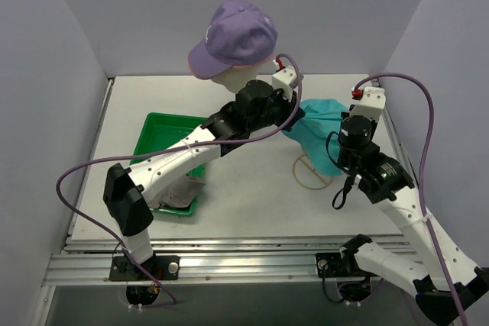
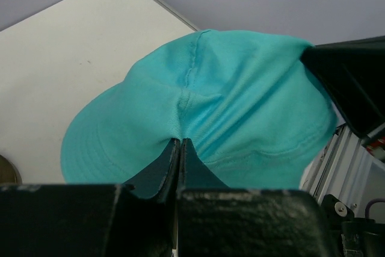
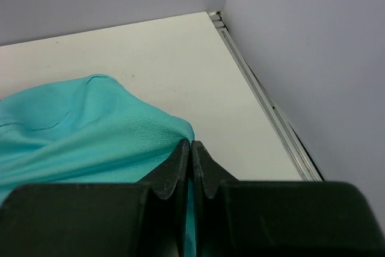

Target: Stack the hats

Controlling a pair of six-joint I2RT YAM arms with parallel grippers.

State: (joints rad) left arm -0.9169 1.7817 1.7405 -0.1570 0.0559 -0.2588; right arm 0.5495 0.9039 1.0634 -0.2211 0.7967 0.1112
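1. Nearest us, a green plastic tray sits on the left half of the white worktop; the left arm crosses above it, and a bundle of pale fabric lies at the tray's near end, mostly hidden by that arm, so we cannot tell what it is.
2. A little further in, right of centre, a thin tan ring lies flat on the worktop, just at the near edge of the hat described next.
3. Beyond the ring, the teal fabric bucket hat hangs stretched between the two arms, over the right half of the worktop; we cannot tell whether its underside touches the surface.
4. The left gripper is closed tight, its fingers pressed together on a puckered fold of the teal fabric bucket hat at the near brim; the dark body of the other arm meets the hat's far right edge in this wrist view.
5. The right gripper is likewise closed, pinching the edge of the teal fabric bucket hat; teal cloth shows in the slit between its fingers.
6. Furthest back, near the rear wall, a lavender baseball cap sits on a cream mannequin head, its peak pointing left; it is well apart from the teal hat.
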